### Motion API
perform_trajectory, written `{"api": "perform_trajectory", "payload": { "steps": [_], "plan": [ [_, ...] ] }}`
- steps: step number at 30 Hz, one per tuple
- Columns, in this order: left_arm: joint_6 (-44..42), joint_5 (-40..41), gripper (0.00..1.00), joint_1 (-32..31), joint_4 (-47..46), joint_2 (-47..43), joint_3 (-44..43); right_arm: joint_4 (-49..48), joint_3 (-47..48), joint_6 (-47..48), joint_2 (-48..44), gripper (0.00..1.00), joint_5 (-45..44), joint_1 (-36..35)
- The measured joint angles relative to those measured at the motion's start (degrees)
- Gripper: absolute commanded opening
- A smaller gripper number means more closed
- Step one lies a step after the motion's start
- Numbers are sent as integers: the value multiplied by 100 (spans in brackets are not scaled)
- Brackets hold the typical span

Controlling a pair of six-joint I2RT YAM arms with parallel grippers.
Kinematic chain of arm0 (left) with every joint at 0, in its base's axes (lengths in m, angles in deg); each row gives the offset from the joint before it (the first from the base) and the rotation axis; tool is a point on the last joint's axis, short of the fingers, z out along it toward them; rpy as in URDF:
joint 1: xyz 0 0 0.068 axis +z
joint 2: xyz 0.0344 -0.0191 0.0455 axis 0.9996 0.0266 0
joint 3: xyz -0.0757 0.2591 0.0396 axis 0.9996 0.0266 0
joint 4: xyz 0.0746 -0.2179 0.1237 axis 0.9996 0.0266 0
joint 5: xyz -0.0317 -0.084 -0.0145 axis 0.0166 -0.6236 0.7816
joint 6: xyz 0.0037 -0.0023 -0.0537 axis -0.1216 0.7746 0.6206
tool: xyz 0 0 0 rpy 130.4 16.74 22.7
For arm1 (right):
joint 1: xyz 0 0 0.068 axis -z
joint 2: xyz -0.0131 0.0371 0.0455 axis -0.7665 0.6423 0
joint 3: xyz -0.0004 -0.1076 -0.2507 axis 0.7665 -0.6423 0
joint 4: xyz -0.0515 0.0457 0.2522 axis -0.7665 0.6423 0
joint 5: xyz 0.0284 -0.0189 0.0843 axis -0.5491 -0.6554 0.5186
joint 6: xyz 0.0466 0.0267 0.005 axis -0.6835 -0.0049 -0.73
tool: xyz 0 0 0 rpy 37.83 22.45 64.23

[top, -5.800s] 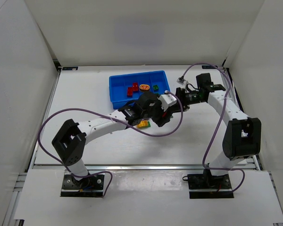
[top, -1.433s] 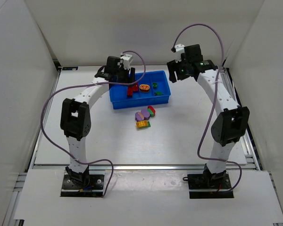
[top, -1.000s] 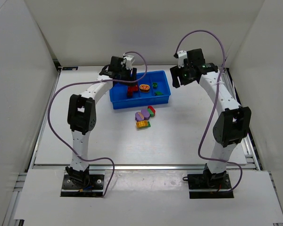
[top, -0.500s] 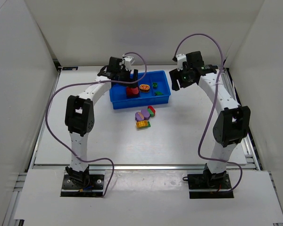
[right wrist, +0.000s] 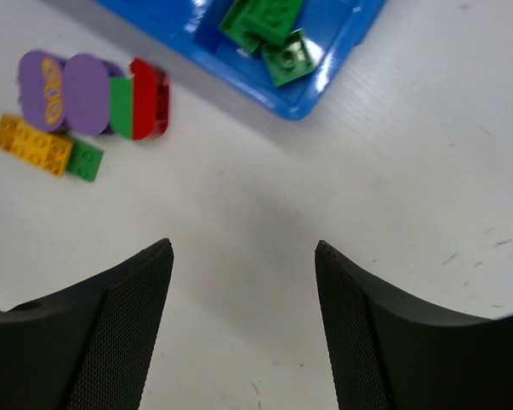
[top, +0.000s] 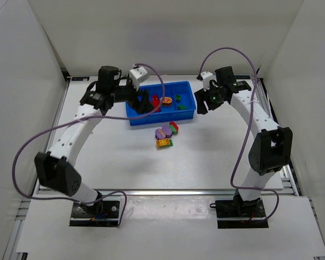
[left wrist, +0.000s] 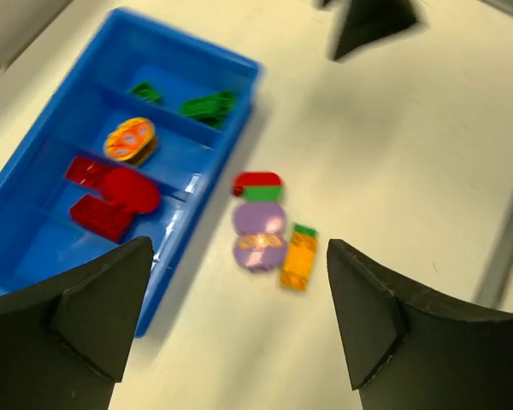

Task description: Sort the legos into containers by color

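Note:
The blue tray (top: 131, 117) holds red legos (top: 154, 101), an orange oval (top: 166, 101) and green legos (top: 179, 99) in separate compartments (left wrist: 34, 231). On the table in front of it lie two purple ovals (top: 162, 131), a red-and-green oval (top: 174, 127) and a yellow-orange brick with a green end (top: 163, 143). My left gripper (top: 139, 102) hangs open and empty above the tray's left part; in its wrist view the red legos (left wrist: 111, 201) and purple ovals (left wrist: 258, 235) lie below. My right gripper (top: 202, 104) is open and empty over bare table right of the tray (right wrist: 299, 107).
White walls close in the table on three sides. The right gripper's (right wrist: 244, 244) view shows green legos (right wrist: 269, 30) in the tray's end compartment and the loose pile (right wrist: 68, 90) to its left. Purple cables loop off both arms.
My left gripper opened over the tray and a red oval now lies with the red legos. The left arm then pulled back and up to the left. The right arm shifted too.

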State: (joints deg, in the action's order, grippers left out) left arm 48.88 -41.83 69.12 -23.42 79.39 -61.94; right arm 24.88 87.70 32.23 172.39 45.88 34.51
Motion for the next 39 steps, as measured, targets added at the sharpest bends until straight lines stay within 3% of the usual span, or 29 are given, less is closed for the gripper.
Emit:
{"api": "perform_trajectory", "payload": {
  "steps": [6,15,19,30,39],
  "plan": [
    [-1189,-673,79,-328,817,-922,990,289,-382,369,-330,69,876,0],
    [-1720,-188,69,-1156,1259,-863,2599,433,-824,483,-632,69,1113,-7],
    [-1694,120,70,-1432,1003,-516,2658,448,-907,487,-767,70,1088,-7],
    [-1615,1290,71,-1453,249,1032,2422,459,-916,599,-997,70,839,-7],
    [-1744,1458,73,-1453,44,1519,1886,455,-916,629,-997,70,719,-7]
  ]
}}
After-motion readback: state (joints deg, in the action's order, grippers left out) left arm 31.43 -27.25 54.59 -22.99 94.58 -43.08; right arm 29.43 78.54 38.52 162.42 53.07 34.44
